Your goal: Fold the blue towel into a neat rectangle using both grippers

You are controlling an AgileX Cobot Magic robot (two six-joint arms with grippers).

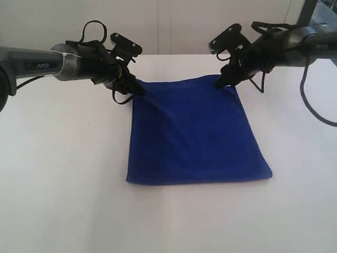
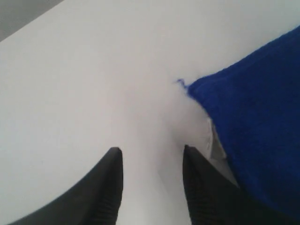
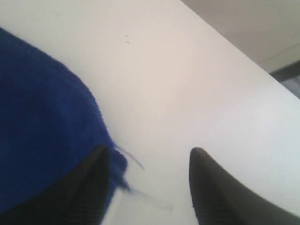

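The towel (image 1: 195, 132) lies flat mid-tabletop (image 1: 63, 200), seemingly folded 1 time into a near-square. The left gripper (image 2: 151, 151) and right gripper (image 3: 149, 150) sit at its 2 far corners, jaws wide, gripping nothing. Likely 1 more fold remains.

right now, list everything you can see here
towel: one, deep blue, flat on the middle of the table
label: one, white, at the towel corner beside the left gripper
table: one, white, under everything
wall: one, pale, behind the table
left gripper: one, black, open, at the towel's far left corner in the exterior view, only table between its fingers
right gripper: one, black, open, at the towel's far right corner, one finger against the cloth edge
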